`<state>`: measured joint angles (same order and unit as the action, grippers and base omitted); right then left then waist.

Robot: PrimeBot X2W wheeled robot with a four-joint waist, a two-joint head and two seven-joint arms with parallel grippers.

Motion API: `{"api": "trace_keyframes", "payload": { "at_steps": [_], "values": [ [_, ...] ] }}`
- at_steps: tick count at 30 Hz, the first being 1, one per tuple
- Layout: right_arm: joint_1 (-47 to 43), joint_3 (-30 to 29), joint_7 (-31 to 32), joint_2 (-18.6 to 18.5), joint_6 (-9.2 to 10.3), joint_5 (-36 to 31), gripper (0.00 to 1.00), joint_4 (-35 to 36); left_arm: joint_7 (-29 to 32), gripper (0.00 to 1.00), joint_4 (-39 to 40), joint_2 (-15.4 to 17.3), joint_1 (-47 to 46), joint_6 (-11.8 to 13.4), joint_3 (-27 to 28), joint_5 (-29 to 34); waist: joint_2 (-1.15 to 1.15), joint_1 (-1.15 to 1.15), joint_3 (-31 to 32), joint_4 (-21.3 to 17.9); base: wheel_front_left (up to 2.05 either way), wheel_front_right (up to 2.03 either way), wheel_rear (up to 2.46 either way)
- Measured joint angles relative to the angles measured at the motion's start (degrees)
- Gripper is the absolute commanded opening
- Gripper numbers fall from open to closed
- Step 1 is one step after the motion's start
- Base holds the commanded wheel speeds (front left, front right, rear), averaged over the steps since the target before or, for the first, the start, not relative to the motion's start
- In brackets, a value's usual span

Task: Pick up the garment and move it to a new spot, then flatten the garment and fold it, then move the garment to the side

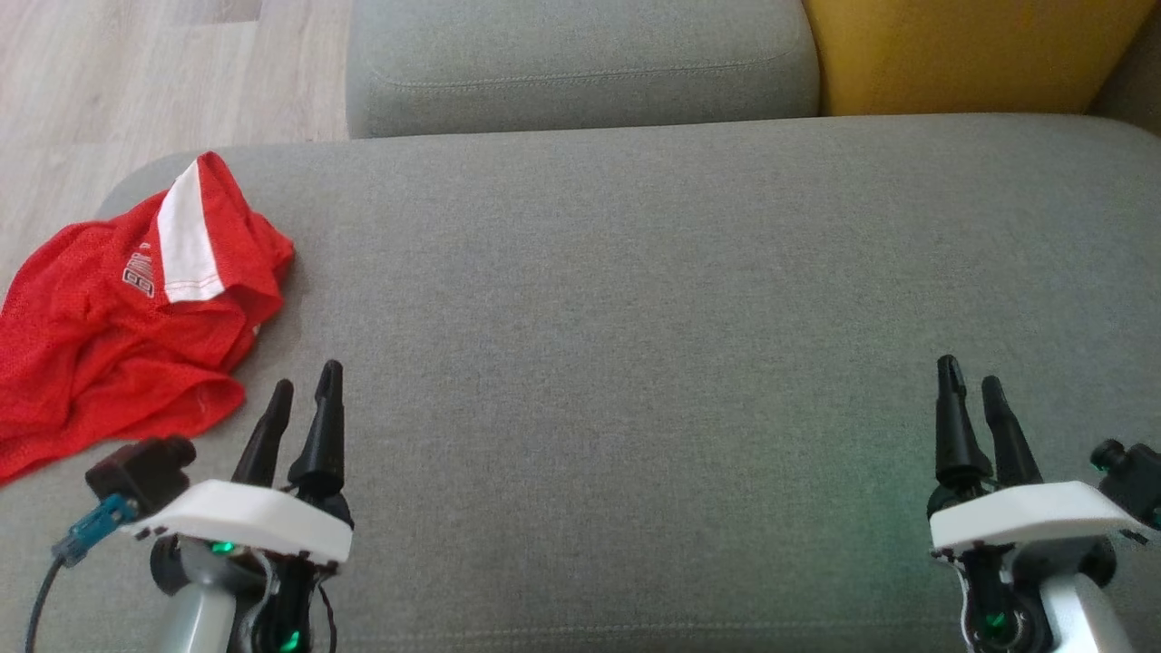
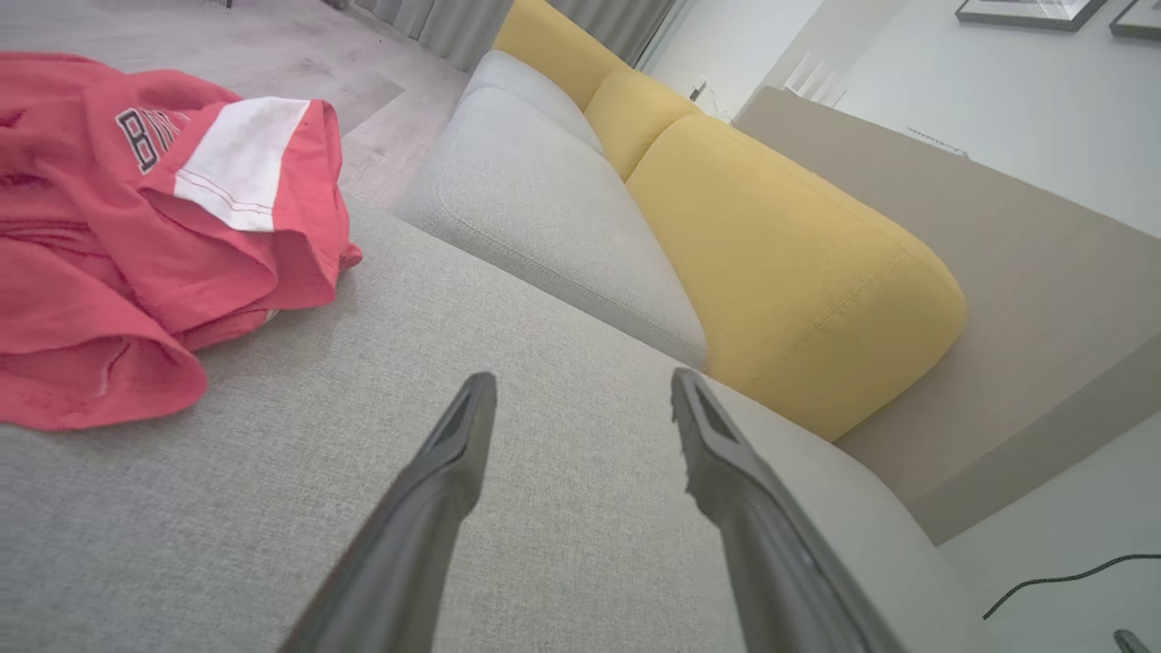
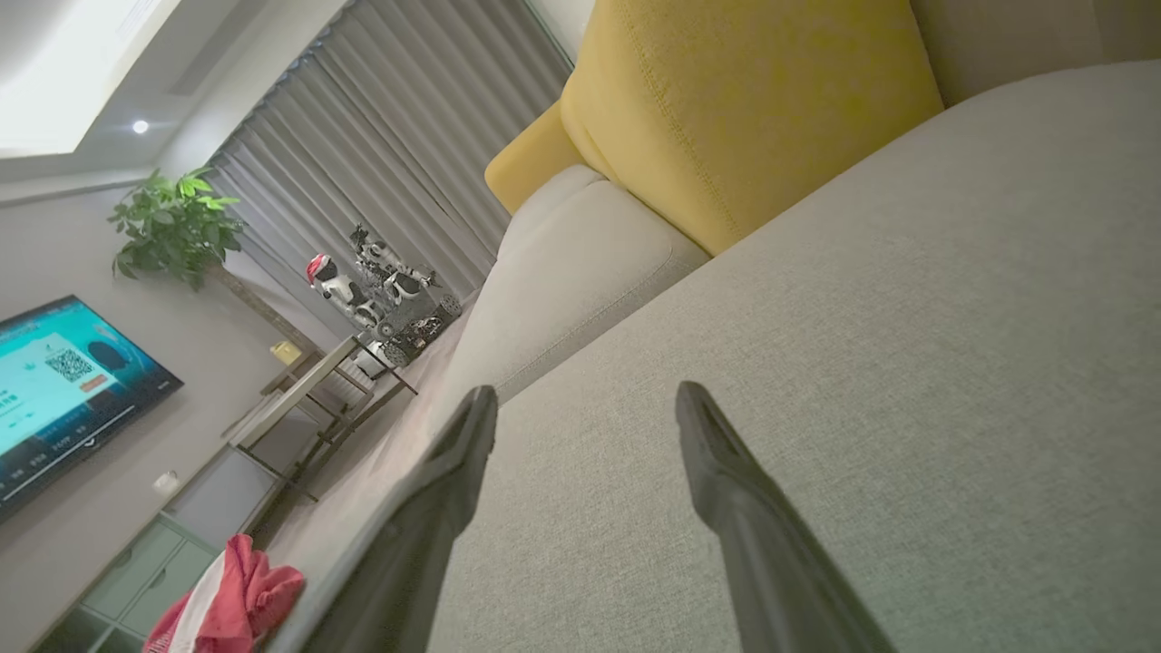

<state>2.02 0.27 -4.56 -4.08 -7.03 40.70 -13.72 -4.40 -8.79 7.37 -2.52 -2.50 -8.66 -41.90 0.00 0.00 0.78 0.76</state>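
Left gripper (image 1: 307, 381) over the grey seat cushion (image 1: 635, 299), fingers spread, nothing between them. Right gripper (image 1: 969, 374) likewise spread and empty, well apart at the cushion's right end. Garment (image 1: 100, 345): red mesh with a white panel (image 1: 189, 240), crumpled in a loose heap at the cushion's left end, just beside the left gripper, its outer part seemingly draped past the edge. Judged light, limp, somewhat slick; likely to sag and trail when lifted, not fragile. Best hold probably the raised fold under the white panel, or the near hem (image 1: 195, 399): pinch one ridge of cloth rather than press into the flat heap. Left arm is nearer.
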Motion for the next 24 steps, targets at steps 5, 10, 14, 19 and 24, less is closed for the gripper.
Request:
{"api": "trace_keyframes", "payload": {
  "at_steps": [5, 10, 14, 19, 24],
  "values": [
    [0.0, 0.0, -0.6, 0.0, 0.0, -4.2, 1.0, -0.7, -1.0, 1.0, -0.1, 0.8, 0.0, 0.9, -1.0, 3.1, 0.0, 0.0, 0.1, 0.2, 0.0, 0.0, 0.0],
    [0.0, -0.1, -1.6, 0.0, 0.0, -8.4, 1.0, -1.1, -1.8, 1.0, -0.6, 1.5, 0.0, 1.6, -2.1, 6.3, 0.0, 0.0, 0.2, 0.4, 0.0, 0.0, 0.0],
    [0.0, -0.3, -2.2, 0.0, 0.0, -11.5, 1.0, -1.2, -2.3, 1.0, -0.8, 2.1, 0.0, 2.5, -3.1, 9.0, 0.0, 0.0, 0.3, 0.5, 0.0, 0.0, 0.0],
    [0.0, -0.3, -3.1, 0.0, -0.01, -15.2, 1.0, -1.6, -3.3, 1.0, -1.1, 2.5, 0.0, 3.0, -4.3, 12.0, 0.0, 0.0, 0.4, 0.5, 0.0, 0.0, 0.0],
    [0.0, -0.1, -3.9, 0.0, -0.01, -18.3, 1.0, -2.1, -4.0, 1.0, -1.7, 2.7, 0.0, 3.1, -5.4, 14.9, 0.0, 0.0, 0.6, 0.5, 0.0, 0.0, 0.0]
  ]
}}
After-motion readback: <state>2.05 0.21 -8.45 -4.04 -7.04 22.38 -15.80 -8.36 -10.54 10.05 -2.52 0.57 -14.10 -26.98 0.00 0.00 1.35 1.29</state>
